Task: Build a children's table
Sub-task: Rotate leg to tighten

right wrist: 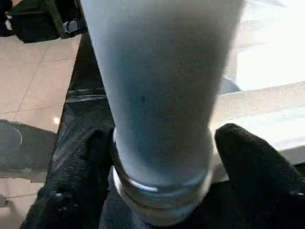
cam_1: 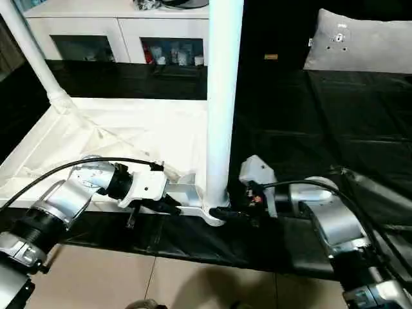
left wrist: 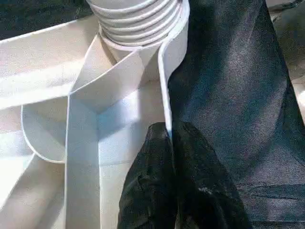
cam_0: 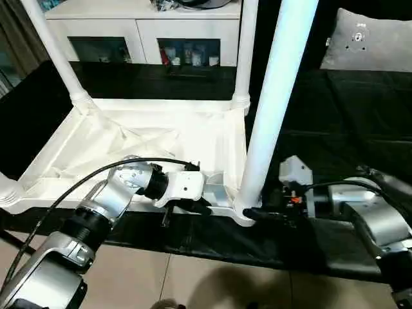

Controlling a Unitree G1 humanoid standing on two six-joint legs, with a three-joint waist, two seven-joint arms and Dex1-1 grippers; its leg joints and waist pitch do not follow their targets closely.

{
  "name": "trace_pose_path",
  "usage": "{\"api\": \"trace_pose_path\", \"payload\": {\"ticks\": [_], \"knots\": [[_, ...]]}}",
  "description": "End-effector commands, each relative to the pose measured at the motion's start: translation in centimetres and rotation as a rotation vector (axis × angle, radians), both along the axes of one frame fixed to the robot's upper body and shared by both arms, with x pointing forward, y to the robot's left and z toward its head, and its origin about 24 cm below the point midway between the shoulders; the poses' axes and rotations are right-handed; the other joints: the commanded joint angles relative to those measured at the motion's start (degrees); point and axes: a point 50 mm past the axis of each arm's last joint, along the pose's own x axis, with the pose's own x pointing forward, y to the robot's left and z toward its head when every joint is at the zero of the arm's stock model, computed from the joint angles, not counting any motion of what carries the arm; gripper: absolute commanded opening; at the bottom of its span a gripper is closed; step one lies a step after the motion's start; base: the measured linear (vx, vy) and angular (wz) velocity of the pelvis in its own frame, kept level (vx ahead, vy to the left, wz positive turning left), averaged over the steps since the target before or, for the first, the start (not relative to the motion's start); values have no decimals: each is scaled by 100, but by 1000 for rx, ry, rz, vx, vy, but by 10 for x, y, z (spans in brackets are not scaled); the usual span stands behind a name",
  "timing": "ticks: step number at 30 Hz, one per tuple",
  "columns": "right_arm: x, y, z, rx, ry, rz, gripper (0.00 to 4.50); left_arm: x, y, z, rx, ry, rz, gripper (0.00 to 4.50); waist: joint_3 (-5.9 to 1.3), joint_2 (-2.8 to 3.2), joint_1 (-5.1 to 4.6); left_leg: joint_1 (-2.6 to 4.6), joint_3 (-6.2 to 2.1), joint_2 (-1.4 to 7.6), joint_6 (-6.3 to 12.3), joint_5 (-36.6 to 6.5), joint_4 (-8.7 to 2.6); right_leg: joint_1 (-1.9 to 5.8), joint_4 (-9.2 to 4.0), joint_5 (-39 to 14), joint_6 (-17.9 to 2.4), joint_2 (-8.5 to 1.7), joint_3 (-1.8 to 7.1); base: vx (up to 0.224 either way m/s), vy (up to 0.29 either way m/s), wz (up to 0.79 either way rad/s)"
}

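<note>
Left arm point(cam_0: 96, 215): silver metallic forearm of stepped cylindrical segments, separated by black ring joints. A thin black cable point(cam_0: 84, 180) arcs above it to the wrist. The wrist ends in a white plastic block point(cam_0: 187, 185) carrying black fingers point(left wrist: 162, 191) of matte, slightly textured material.

Right arm point(cam_0: 380, 222): rounded silver forearm housing with a black collar. A white angular bracket point(cam_0: 295, 170) sits on the wrist beside a small orange-red detail, possibly a connector. A black cable point(cam_0: 335, 185) runs along the wrist. Its black fingers point(right wrist: 257, 167) are thick and rounded.
</note>
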Motion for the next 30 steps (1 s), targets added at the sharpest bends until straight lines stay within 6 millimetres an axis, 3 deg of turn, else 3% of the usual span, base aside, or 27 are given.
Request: {"api": "trace_pose_path", "payload": {"ticks": [1, 5, 11, 15, 18, 21, 23, 25, 28, 30], "knots": [[2, 3, 2, -14, -19, 25, 324, -2, -8, 1, 28, -13, -87, 0, -464, -122, -25, -33, -42, 296, 597, -571, -378, 364, -351, -1726, -960, -378, 336, 0, 0, 0], [3, 6, 0, -15, -19, 31, 289, -2, -8, 1, 30, -15, -91, 0, -457, -124, -28, -30, -38, 290, 585, -615, -383, 363, -361, -1788, -937, -376, 332, 0, 0, 0], [1, 8, 0, 15, 1, 36, 276, 0, -6, 2, 24, -14, -75, 0, -449, -131, -33, -31, -38, 285, 564, -645, -387, 365, -381, -1936, -869, -374, 330, 0, 0, 0], [-9, 12, -3, 93, 67, 22, 275, 0, -6, 0, -32, 23, 0, 0, -450, -118, -25, -33, -37, 301, 607, -567, -384, 360, -358, -1735, -939, -370, 340, 0, 0, 0], [-13, 21, -11, 148, 105, -103, 275, 3, -10, -1, -94, 46, 132, 0, -422, -103, -18, -44, -49, 318, 591, -521, -398, 355, -351, -1626, -1005, -379, 347, 0, 0, 0], [-10, 30, -19, 145, 92, -225, 274, 5, -17, -1, -143, 59, 219, 0, -371, -109, -109, -23, -39, 262, 390, -914, -438, 354, -450, -2348, -777, -360, 309, 0, 0, 0], [-2, 40, -25, 180, 86, -395, 274, 6, -29, -1, -187, 66, 311, 0, -314, -111, -182, 29, -41, 218, 238, -1260, -451, 315, -569, -3103, -494, -364, 273, 0, 0, 0], [4, 46, -28, 212, 98, -513, 274, 6, -38, -1, -206, 66, 356, 0, -306, -100, -288, 35, -73, 188, 154, -1472, -446, 304, -638, -3418, -338, -361, 210, 0, 0, 0], [15, 50, -31, 200, 73, -673, 274, 8, -53, 0, -242, 68, 425, 0, -312, -73, -476, 6, -118, 192, 161, -1674, -461, 326, -664, -3345, -249, -344, 171, 0, 0, 0], [21, 51, -32, 191, 59, -755, 274, 9, -64, 3, -268, 60, 475, 0, -323, -82, -559, -22, -114, 201, 244, -1610, -467, 339, -647, -3088, -333, -351, 190, 0, 0, 0]]}}
